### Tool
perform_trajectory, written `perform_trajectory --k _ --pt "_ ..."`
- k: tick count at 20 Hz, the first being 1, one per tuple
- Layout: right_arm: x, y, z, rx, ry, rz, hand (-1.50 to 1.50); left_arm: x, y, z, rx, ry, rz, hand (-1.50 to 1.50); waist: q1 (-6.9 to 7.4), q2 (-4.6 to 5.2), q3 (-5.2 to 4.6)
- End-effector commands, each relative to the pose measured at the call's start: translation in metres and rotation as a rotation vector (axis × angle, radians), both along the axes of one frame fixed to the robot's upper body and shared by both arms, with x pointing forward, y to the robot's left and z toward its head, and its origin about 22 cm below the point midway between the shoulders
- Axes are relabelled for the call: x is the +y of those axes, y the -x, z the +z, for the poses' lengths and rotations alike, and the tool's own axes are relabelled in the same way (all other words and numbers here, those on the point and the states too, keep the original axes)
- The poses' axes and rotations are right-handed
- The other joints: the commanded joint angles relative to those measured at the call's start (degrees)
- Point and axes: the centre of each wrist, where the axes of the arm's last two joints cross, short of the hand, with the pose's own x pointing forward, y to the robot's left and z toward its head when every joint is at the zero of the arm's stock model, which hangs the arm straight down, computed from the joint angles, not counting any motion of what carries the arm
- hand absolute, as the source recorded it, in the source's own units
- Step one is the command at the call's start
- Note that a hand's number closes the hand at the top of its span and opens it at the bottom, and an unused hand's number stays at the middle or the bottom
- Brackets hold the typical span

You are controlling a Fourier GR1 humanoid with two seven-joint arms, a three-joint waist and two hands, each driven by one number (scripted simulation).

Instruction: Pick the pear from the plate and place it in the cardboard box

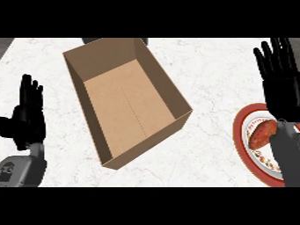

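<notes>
Nearest you, your right forearm [294, 156] comes up from the lower edge and covers the right part of the red-rimmed plate [238, 134]. The pear [262, 132], reddish-brown, lies on that plate just left of the forearm and just below the heel of your right hand [287, 94], and nothing grips it. That hand is spread wide above and beyond the plate, with its fingers straight and pointing away from you, holding nothing. Over on the other side, your left hand [27, 118] rests open with fingers up and thumb out to the left, also holding nothing, well apart from the pear. Between your two hands the cardboard box [123, 110] sits open-topped on the white marbled counter [207, 74], set at a slant. Its near corner lies closer to your left hand and its far end reaches beyond both hands' fingertips. Its floor is bare, and it lies left of your right hand, apart from the plate.
</notes>
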Motion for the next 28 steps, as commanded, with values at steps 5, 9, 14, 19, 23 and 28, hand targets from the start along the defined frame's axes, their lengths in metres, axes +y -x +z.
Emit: perform_trajectory --k 5,9,14,19,23,28 --pt "-0.095 0.004 -0.035 0.206 -0.254 0.136 -1.5 0.018 0.018 -0.013 0.17 -0.223 -0.172 0.0 0.57 1.9 2.06" --pt "-0.158 0.045 -0.076 0.663 0.083 -0.058 1.5 0.005 0.026 -0.023 0.245 -0.255 -0.255 0.0 1.01 2.44 1.79" --pt "-0.218 0.063 -0.091 0.609 -0.15 -0.063 -1.5 0.011 0.034 -0.017 0.281 -0.279 -0.301 0.0 1.93 1.29 1.69" --pt "-0.249 0.073 -0.066 0.636 0.166 0.165 -1.5 -0.005 0.043 -0.026 0.287 -0.265 -0.313 0.0 2.76 1.49 1.79" --pt "-0.27 0.07 -0.018 0.655 0.419 0.314 -1.5 -0.006 0.036 -0.017 0.279 -0.257 -0.326 0.0 2.96 1.62 1.85" --pt "-0.262 0.054 0.007 0.743 0.621 0.603 -1.5 0.003 0.024 -0.005 0.265 -0.284 -0.312 0.0 3.58 1.9 1.94"
